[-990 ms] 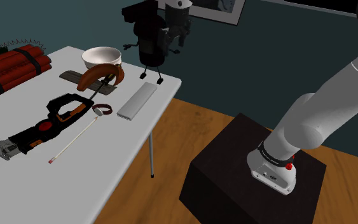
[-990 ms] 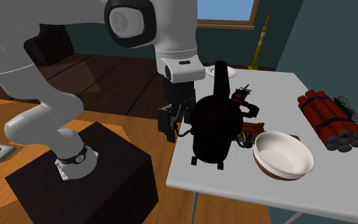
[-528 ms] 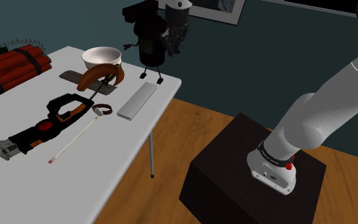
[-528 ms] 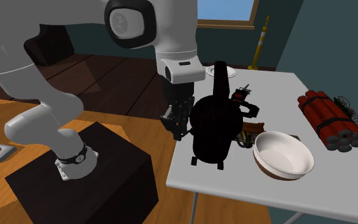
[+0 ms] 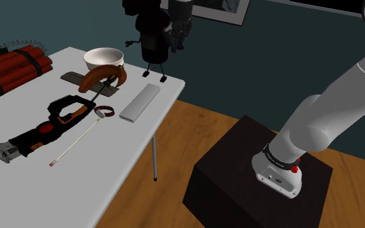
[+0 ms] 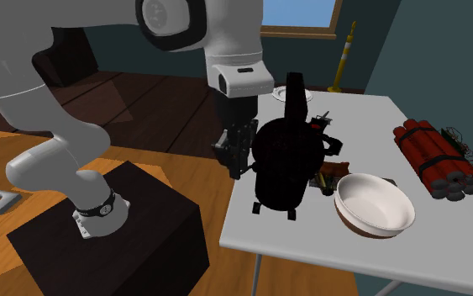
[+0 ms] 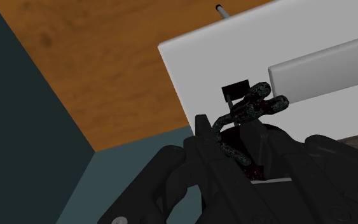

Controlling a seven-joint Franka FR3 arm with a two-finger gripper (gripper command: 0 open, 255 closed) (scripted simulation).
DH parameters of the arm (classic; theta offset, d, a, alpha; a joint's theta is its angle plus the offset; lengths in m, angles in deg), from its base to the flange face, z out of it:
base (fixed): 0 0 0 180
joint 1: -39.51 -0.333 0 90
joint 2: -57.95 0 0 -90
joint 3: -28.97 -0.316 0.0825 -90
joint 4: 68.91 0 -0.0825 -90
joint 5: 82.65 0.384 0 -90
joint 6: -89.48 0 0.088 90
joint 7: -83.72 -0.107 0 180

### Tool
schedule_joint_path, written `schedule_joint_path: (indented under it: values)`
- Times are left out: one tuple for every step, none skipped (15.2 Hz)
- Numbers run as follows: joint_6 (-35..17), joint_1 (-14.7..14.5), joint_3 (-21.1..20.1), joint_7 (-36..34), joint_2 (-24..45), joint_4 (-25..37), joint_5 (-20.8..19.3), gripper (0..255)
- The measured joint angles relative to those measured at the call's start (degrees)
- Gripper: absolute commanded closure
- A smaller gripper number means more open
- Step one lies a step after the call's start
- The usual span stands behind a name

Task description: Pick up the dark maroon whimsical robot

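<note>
The dark, near-black robot figure (image 5: 152,40) hangs upright with its small feet just above the white table's (image 5: 109,162) far corner. My gripper (image 5: 175,36) is shut on its side, beside the body, on the shoulder view's right. In the second exterior view the gripper (image 6: 241,153) clamps the figure (image 6: 286,160) from that view's left. In the wrist view the fingers (image 7: 204,137) close around the figure's thin arm, whose claw hand (image 7: 259,104) sticks out past them over the table corner (image 7: 190,70).
A white bowl (image 5: 103,58) stands to the figure's left in the shoulder view, beside a brown curved handle (image 5: 100,76). A grey flat bar (image 5: 139,102), a reciprocating saw (image 5: 45,129) and a red dynamite bundle (image 5: 12,68) lie on the table. The dark stand (image 5: 259,175) sits on the wooden floor.
My gripper closed in on the figure's side and shut on it. The figure has since risen a little, its feet leaving the table.
</note>
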Motion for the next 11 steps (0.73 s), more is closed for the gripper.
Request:
schedule_joint_path:
  values:
    - [0.73, 0.02, 0.02, 0.12, 0.04, 0.77, 0.01, 255]
    - [1.47, 0.05, 0.05, 0.26, 0.08, 1.55, 0.01, 255]
    - [2.23, 0.10, 0.09, 0.41, 0.36, 2.60, -0.04, 255]
    - [3.10, 0.08, 0.06, 0.46, 0.37, 3.49, -0.03, 255]
    - [3.97, 0.07, 0.01, 0.49, 0.55, 4.53, -0.07, 255]
    - [4.70, 0.06, 0.00, 0.55, 0.51, 5.22, -0.05, 255]
    - [5.37, 0.04, -0.06, 0.54, 0.70, 6.08, -0.09, 255]
    - [6.13, 0.06, -0.06, 0.64, 0.91, 7.03, -0.12, 255]
    - [7.11, 0.10, -0.03, 0.81, 1.18, 8.28, -0.18, 255]
    - [7.97, 0.12, -0.03, 0.91, 1.38, 9.36, -0.23, 255]
    - [8.39, 0.11, -0.07, 0.90, 1.46, 9.85, -0.25, 255]
